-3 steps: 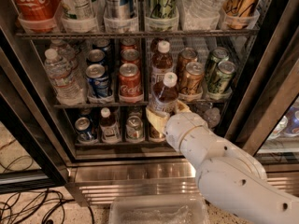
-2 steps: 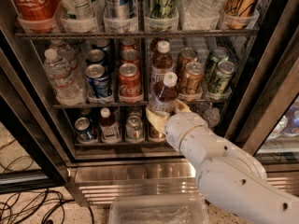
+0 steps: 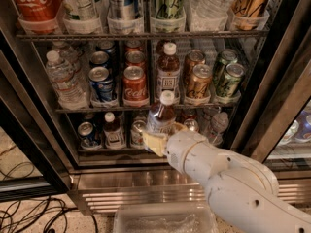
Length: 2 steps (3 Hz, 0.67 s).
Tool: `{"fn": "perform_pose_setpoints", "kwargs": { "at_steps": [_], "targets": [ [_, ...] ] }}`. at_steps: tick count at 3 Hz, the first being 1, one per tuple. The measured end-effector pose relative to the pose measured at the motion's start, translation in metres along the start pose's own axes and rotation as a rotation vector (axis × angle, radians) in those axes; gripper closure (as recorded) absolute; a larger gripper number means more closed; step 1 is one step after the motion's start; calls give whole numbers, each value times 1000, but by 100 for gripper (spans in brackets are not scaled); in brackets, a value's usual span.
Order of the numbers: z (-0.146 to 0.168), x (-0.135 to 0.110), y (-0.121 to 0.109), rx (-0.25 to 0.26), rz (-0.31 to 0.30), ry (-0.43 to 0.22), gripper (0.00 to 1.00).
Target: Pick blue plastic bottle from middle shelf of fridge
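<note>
The fridge stands open in front of me. My gripper is at the front of the middle shelf, shut on the lower part of the blue plastic bottle. The bottle has a white cap and brown shoulders, and it is upright. It hangs just in front of the shelf's front rail, overlapping it. A second bottle of the same kind still stands on the middle shelf right behind it, between the red cans and the gold cans.
Crinkled water bottles stand at the shelf's left and green cans at its right. The rack above holds a Coca-Cola can. A small white-capped bottle stands among the lowest cans. A clear bin sits below my arm, and cables lie on the floor.
The gripper and the bottle it holds have moved down and slightly left, out from the shelf toward the camera. The other bottles and cans have not moved.
</note>
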<state>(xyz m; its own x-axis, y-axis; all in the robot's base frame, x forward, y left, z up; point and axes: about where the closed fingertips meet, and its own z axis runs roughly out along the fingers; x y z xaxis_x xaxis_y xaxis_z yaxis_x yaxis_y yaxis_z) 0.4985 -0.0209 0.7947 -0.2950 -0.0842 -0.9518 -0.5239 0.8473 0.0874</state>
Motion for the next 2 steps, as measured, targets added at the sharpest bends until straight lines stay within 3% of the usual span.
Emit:
{"fn": "perform_pose_setpoints", "kwargs": {
  "at_steps": [1, 2],
  "targets": [
    [-5, 22, 8, -57, 75, 44, 100],
    [-3, 28, 7, -58, 72, 42, 100]
  ]
}}
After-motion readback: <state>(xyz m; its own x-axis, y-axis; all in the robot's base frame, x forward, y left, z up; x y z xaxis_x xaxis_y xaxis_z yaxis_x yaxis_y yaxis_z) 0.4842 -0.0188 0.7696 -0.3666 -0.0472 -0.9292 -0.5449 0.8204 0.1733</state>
